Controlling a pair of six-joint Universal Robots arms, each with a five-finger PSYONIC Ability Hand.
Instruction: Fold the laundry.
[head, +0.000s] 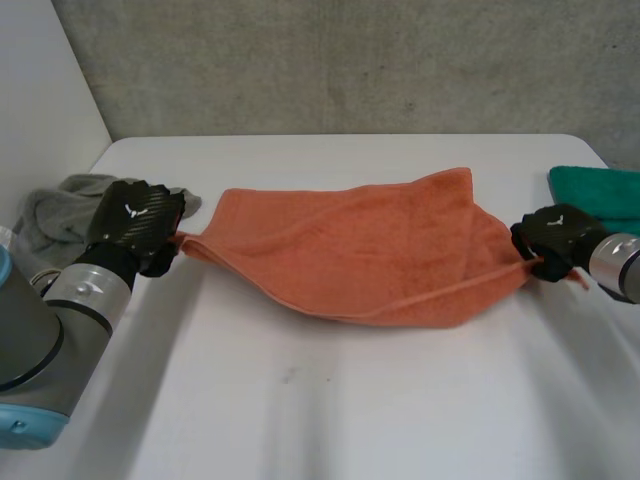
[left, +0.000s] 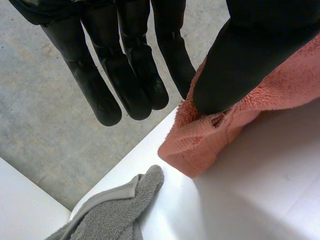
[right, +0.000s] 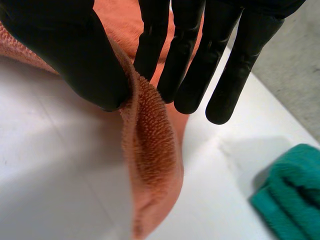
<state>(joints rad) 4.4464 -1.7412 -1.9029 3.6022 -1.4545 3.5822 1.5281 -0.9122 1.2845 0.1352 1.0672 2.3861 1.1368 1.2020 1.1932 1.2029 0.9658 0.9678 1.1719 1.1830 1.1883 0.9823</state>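
Orange towel (head: 370, 245) is lying spread across the middle of the white bench (head: 330, 410) in the head view, its long axis running 9 o'clock to 3 o'clock. Left hand (head: 135, 225) is sitting at the towel's 9 o'clock corner and right hand (head: 550, 240) at its 3 o'clock corner, so each end is already being held and neither arm needs to reach. Towel is looking stretched between them, with its near edge sagging toward 6 o'clock. Grey cloth (head: 60, 205) is lying just beyond the left hand at 9 o'clock, and green towel (head: 600, 190) is resting just behind the right hand, toward 1 o'clock.

Left wrist view: thumb (left: 240, 65) is pressing the towel's hemmed corner (left: 200, 145) against the nearest finger, clamping it, while the other fingers (left: 125, 75) are staying straight and off the cloth. Grey cloth is lying past the corner, apart from it.

Right wrist view: thumb (right: 75, 55) and nearest finger (right: 152, 45) are pinching the towel's edge, with the loose end hanging below the fingertips. Green towel is lying beside it, not touching.

Next move is likely turning on both hands carrying the 9-to-3 line together across the towel's short axis.
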